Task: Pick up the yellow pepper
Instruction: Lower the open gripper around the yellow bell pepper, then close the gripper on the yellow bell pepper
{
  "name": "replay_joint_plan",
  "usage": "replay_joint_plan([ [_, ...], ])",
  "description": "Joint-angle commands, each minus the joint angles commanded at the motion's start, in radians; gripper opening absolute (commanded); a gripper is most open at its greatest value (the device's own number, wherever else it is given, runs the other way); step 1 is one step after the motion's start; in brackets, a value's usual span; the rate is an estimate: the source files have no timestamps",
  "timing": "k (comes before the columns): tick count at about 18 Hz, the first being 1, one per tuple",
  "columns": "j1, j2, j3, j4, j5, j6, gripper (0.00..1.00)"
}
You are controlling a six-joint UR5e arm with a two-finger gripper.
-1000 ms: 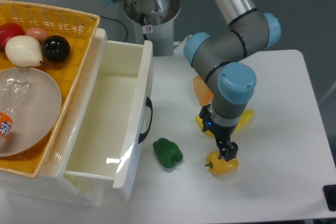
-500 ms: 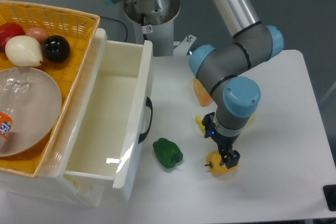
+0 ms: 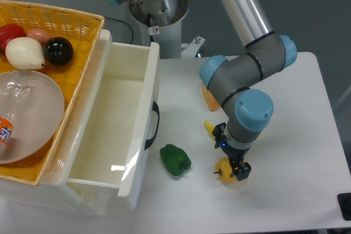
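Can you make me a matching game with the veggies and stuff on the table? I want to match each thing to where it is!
Things:
1. yellow pepper
2. green pepper
3. black ball
4. drawer

Places:
A. in the yellow basket
B. pulled open, nothing inside
C. under the gripper
D. on the table beside the drawer front

Pairs: 1-C, 2-D, 3-A, 4-B

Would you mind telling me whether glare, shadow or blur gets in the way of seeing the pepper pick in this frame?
Fixed camera: sharp, evenly lit, with soft shadows; glare only on the glossy white plastic drawer; the black two-finger gripper and arm, not the lighting, hide much of the small lumpy yellow pepper.
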Motion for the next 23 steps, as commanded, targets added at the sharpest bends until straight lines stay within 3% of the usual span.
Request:
replay_joint_plan([
  [21, 0.005, -0.038, 0.0, 0.011, 0.026, -0.002, 1.0],
  [22, 0.005, -0.038, 0.0, 0.011, 0.031, -0.002, 0.98],
  [23, 0.005, -0.038, -0.002, 0.011, 0.031, -0.002, 0.89],
])
